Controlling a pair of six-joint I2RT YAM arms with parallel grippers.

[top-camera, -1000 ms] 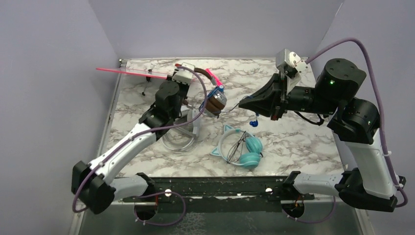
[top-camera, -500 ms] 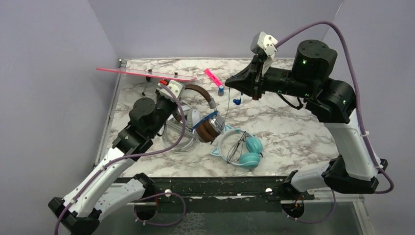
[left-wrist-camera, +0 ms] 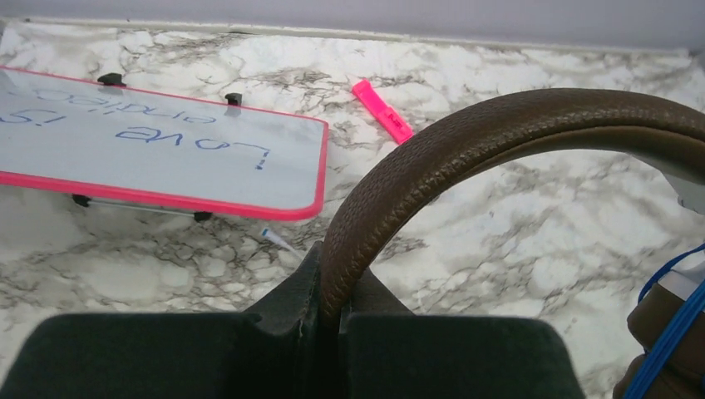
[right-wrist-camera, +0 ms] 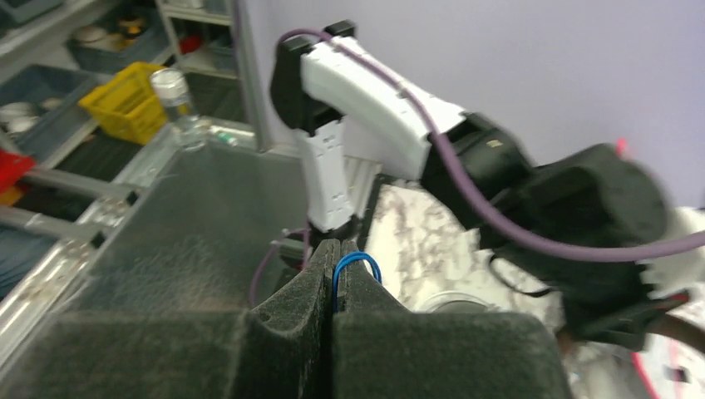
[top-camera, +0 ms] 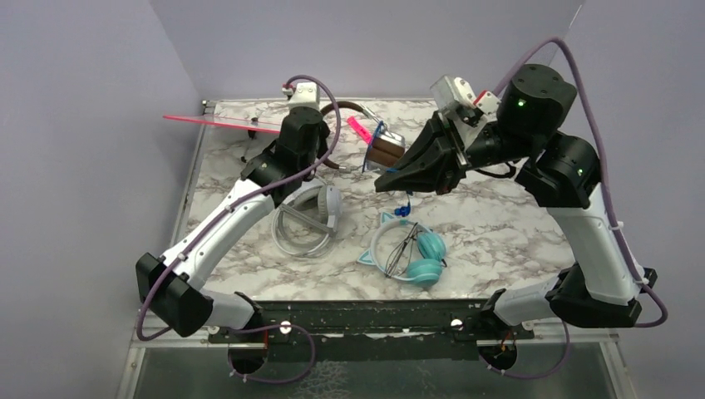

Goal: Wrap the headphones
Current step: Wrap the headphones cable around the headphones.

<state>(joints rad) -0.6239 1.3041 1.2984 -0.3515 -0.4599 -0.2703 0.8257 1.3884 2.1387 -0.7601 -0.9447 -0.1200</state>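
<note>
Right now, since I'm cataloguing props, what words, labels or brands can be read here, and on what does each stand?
"Love is": handwritten in blue on the pink-rimmed whiteboard, upside down in the left wrist view.
A second, fainter handwritten line on the same board: too faint to read.
No brand or label is legible on the white-grey headphones, the teal headphones or the brown headphones.

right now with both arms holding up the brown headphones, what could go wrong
1. The right gripper pinches only a thin loop of blue cord. The loop could slip out, or be strained if the arms pull apart.
2. The left gripper clamps the brown headband at one narrow spot, so the hanging earcup may swing or twist.
</note>
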